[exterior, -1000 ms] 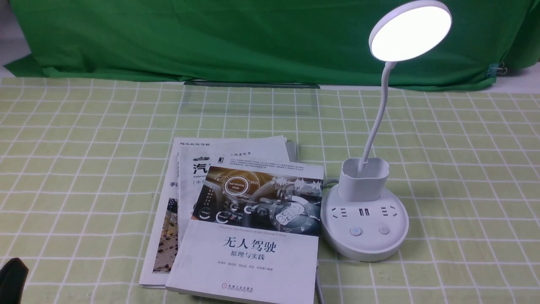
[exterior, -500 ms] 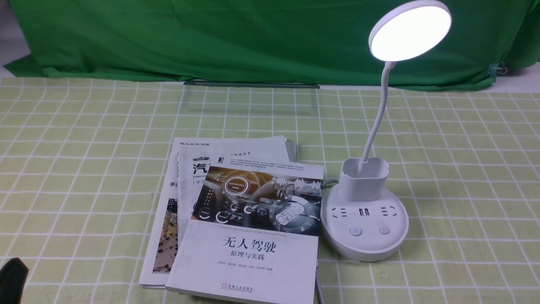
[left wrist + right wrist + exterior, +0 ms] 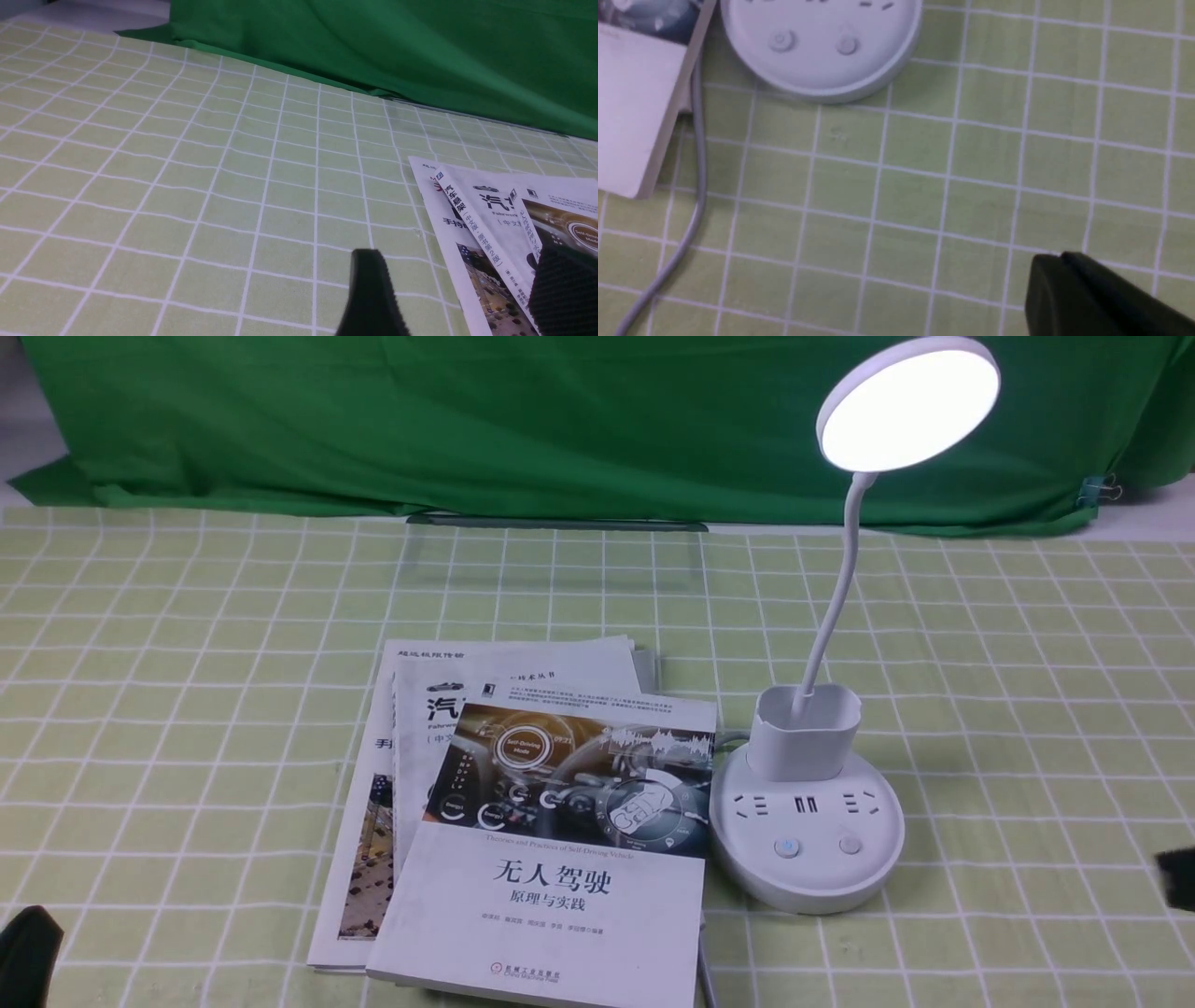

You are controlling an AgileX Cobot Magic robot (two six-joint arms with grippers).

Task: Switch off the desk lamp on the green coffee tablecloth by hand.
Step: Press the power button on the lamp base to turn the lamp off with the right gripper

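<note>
The white desk lamp stands right of centre on the green coffee tablecloth [image 3: 187, 663]. Its round head [image 3: 907, 403] glows brightly. Two buttons sit on the front of its round base [image 3: 808, 859]. In the right wrist view the base [image 3: 822, 70] lies ahead with both buttons showing. My right gripper, the hand [image 3: 1057, 259], is nearly shut, over bare cloth short of the base. Only its black tip [image 3: 1178, 877] shows at the front view's right edge. My left gripper [image 3: 467, 294] is open and empty, low at the near left beside the books.
A fanned stack of books [image 3: 532, 821] lies just left of the lamp base. A grey cable [image 3: 693, 186] runs along the cloth between books and base. A dark green backdrop [image 3: 467, 420] hangs behind, with a metal clip [image 3: 1097, 490] at its right.
My right gripper's tip has come into the front view at the right edge. The lamp stays lit and the left gripper has not moved.
</note>
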